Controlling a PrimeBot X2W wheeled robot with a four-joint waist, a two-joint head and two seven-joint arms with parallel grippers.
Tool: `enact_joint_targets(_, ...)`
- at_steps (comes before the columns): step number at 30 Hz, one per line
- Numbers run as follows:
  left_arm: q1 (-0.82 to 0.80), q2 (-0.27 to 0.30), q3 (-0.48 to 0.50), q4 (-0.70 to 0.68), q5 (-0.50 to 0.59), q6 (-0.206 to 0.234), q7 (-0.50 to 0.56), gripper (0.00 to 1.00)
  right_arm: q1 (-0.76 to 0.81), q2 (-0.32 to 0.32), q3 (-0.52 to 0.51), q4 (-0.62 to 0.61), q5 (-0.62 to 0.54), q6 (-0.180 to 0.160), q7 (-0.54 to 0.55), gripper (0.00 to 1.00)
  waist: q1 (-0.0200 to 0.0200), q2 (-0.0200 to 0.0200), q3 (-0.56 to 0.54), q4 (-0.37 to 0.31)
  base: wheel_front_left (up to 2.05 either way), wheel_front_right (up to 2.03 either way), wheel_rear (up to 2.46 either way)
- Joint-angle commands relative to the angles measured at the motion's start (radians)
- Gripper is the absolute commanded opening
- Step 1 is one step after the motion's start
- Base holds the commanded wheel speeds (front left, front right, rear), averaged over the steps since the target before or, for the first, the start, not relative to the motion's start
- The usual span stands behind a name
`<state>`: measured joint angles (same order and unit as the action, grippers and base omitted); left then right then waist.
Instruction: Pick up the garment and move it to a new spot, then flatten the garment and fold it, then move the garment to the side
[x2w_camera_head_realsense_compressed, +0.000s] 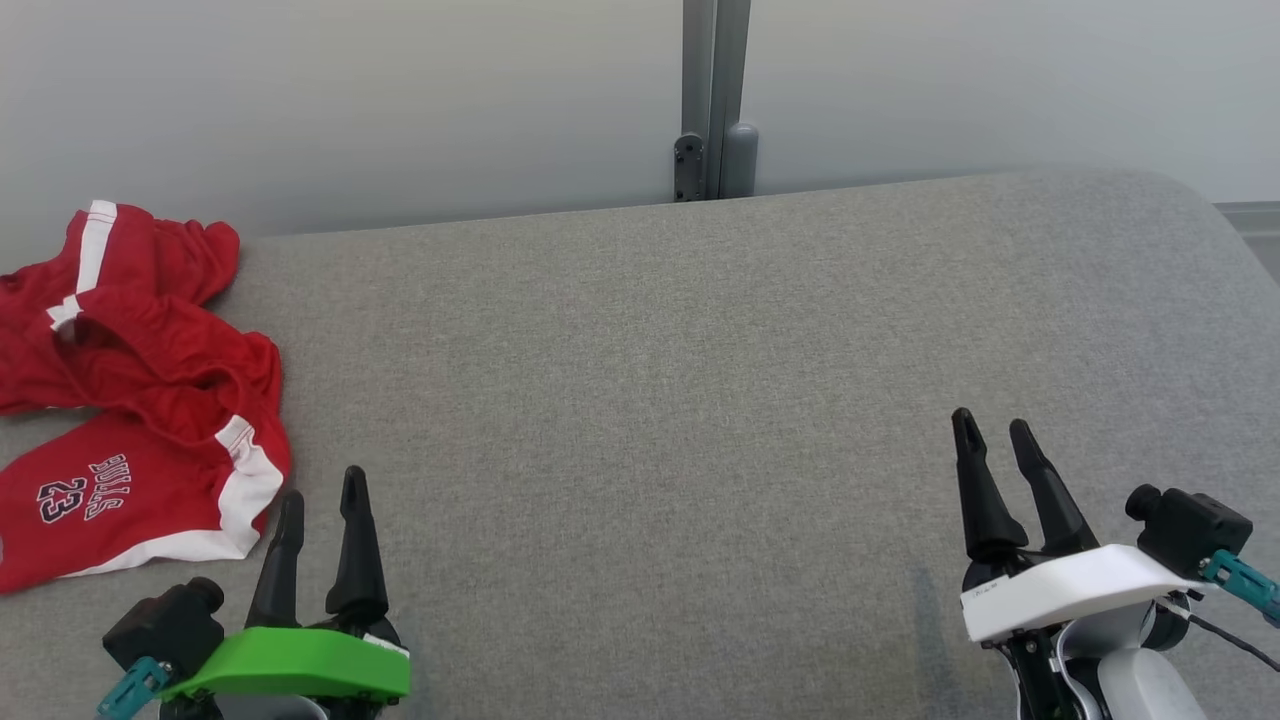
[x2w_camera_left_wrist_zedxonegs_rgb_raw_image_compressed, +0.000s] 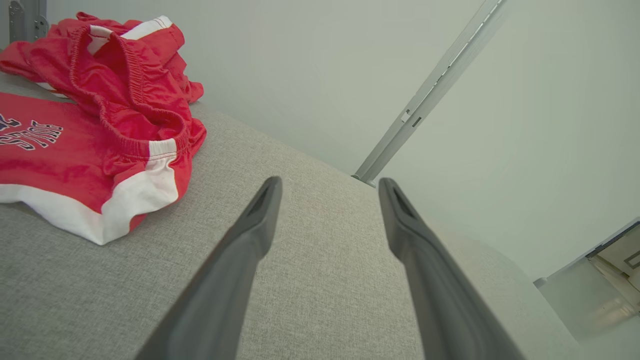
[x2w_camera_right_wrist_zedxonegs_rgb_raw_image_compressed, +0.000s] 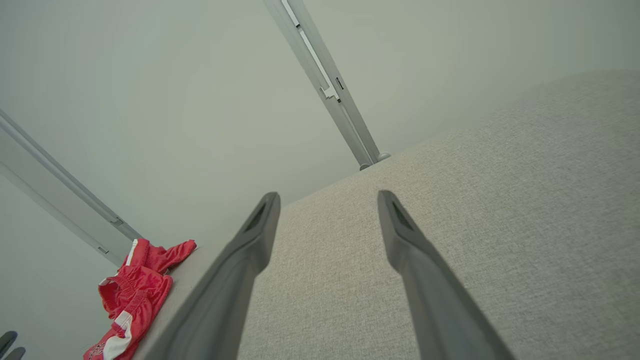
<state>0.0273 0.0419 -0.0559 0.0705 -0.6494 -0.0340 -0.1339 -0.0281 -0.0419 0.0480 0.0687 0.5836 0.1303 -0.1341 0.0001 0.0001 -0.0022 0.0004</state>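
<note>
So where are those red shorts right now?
The red shorts lie crumpled at the left edge of the grey surface in the head view, just ahead and left of the left gripper.

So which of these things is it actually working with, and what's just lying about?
Part of the job:
- red shorts, crumpled at the left of the grey padded surface
- left gripper and right gripper, both open and holding nothing

Just there:
- metal post behind the surface
- pale wall panels
</note>
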Motion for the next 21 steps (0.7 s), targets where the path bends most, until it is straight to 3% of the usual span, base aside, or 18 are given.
enact_joint_targets(1, 0.004, 0.007, -0.004, -0.011, 0.034, 0.003, -0.011, 1.0, 0.001, -0.007, 0.005, -0.017, -0.035, 0.0, -0.011, 1.0, -0.0001, -0.0001, 0.0, 0.0, 0.0, 0.0, 0.0)
enact_joint_targets(21, 0.04, 0.009, -0.03, -0.013, 0.232, 0.008, -0.062, 1.0, 0.015, -0.008, 0.044, -0.041, -0.246, 0.001, -0.062, 1.0, -0.0001, -0.0001, -0.004, -0.002, 0.0, 0.0, 0.0)
